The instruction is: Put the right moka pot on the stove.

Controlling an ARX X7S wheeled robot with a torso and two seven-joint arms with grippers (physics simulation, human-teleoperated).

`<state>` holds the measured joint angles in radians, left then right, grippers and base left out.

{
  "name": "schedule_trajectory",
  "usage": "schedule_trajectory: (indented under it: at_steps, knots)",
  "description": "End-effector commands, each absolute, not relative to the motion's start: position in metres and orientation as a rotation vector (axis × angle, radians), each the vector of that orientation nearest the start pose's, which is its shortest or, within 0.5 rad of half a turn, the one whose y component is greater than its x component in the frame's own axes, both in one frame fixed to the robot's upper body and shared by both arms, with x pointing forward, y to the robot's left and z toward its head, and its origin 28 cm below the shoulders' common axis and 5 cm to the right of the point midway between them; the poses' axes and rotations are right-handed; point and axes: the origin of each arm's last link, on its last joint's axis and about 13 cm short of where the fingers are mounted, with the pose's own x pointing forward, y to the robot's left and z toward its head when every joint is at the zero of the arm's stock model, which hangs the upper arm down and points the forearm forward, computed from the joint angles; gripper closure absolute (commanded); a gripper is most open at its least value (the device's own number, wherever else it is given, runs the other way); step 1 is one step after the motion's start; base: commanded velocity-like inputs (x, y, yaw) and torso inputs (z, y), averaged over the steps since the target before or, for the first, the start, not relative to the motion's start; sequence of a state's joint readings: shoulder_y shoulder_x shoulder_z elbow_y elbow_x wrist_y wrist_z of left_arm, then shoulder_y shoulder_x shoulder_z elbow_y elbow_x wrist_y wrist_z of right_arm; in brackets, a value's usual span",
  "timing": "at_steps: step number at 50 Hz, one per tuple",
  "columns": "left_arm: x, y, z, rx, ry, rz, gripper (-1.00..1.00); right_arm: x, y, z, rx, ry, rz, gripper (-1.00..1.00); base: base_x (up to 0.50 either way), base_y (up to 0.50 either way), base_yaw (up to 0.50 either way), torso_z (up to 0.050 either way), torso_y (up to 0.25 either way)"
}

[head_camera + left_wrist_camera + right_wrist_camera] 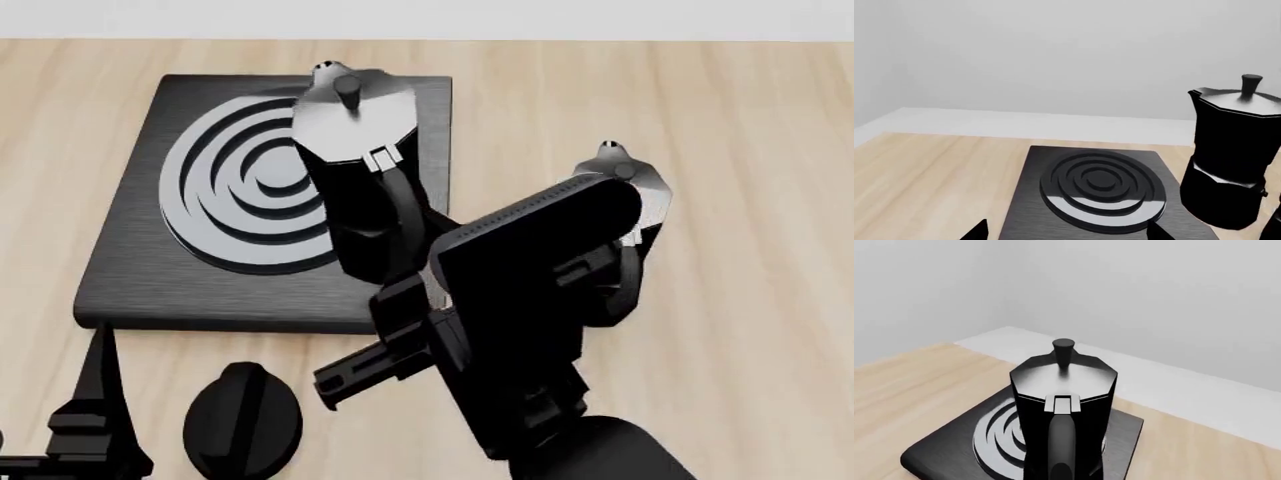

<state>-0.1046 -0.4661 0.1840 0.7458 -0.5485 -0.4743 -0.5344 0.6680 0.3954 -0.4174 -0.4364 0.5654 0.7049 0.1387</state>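
The right moka pot (pixel 350 150) (pixel 1064 390), black with a silver-grey lid, is held in the air over the right edge of the stove (pixel 147 270) (pixel 1034 200). It also shows beside the burner rings in the left wrist view (pixel 1231 150). My right gripper (pixel 407 275) (pixel 1067 475) is shut on its curved handle, which runs between the jaws. The pot's base does not touch the slab. My left gripper (pixel 1067 236) (pixel 96 400) is open and holds nothing, near the stove's front left corner.
A look-alike moka pot (pixel 627 185) stands on the wooden table to the right, partly hidden by my right arm. An oval black dial knob (pixel 243 420) lies in front of the stove. A white wall rises behind the table.
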Motion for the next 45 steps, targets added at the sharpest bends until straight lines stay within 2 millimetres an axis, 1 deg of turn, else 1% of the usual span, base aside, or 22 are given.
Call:
schedule_trajectory:
  at_steps: [1, 8, 31, 41, 45]
  knots:
    - [0.188, 0.216, 0.147, -0.049, -0.197, 0.0, -1.0, 0.286, -0.073, 0.206, -0.15, -0.208, 0.461, 1.0, 0.0, 0.0, 0.0, 0.0, 0.0]
    - [0.188, 0.217, 0.147, -0.053, -0.197, 0.001, -1.0, 0.292, -0.068, 0.208, -0.139, -0.215, 0.475, 1.0, 0.0, 0.0, 0.0, 0.0, 0.0]
    - [0.188, 0.217, 0.147, -0.054, -0.194, -0.005, -1.0, 0.319, -0.054, 0.212, -0.135, -0.212, 0.499, 1.0, 0.0, 0.0, 0.0, 0.0, 0.001]
    - [0.188, 0.216, 0.146, -0.048, -0.191, -0.008, -1.0, 0.336, -0.048, 0.208, -0.135, -0.193, 0.495, 1.0, 0.0, 0.0, 0.0, 0.0, 0.001]
    - [0.188, 0.216, 0.146, -0.049, -0.191, -0.01, -1.0, 0.34, -0.043, 0.207, -0.142, -0.191, 0.507, 1.0, 0.0, 0.0, 0.0, 0.0, 0.0]
